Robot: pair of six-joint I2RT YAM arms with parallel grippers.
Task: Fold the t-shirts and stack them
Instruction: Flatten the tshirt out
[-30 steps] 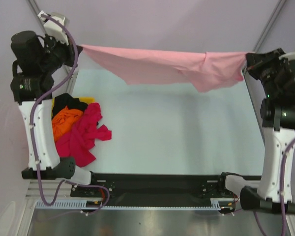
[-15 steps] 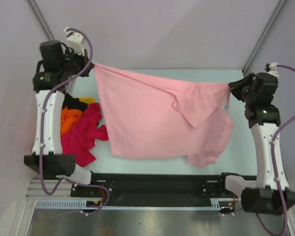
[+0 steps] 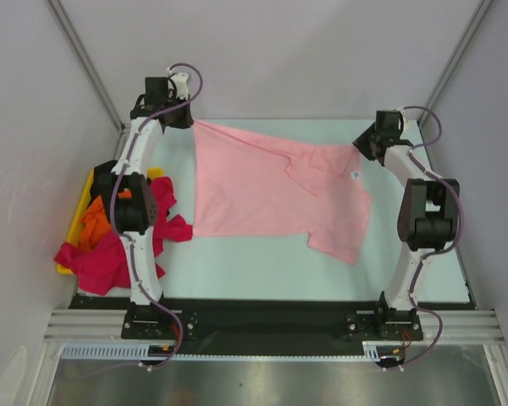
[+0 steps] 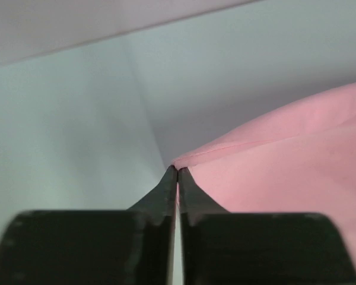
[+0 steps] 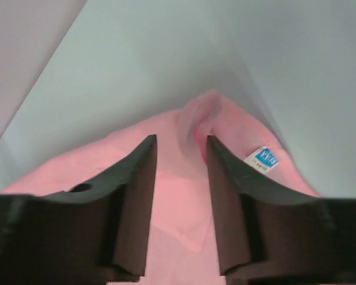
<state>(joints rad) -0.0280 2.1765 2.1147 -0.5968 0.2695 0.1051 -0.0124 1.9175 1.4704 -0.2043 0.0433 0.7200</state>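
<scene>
Left hand (image 4: 177, 172) pinches a corner of the pink t-shirt (image 3: 254, 194); right hand (image 5: 181, 142) gapes over it.

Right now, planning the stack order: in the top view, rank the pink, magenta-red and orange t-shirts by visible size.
1. pink t-shirt, spread out.
2. magenta-red t-shirt, crumpled.
3. orange t-shirt, partly covered, so least certain.

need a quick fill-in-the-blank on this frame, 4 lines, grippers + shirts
1. The left gripper is ___ (open/shut) on a corner of the pink t-shirt.
2. The right gripper has its jaws ___ (open/shut) above that shirt.
3. The pile of other shirts lies on the robot's ___ side.
4. The tray under the pile is coloured ___.
Missing words: shut; open; left; yellow.
</scene>
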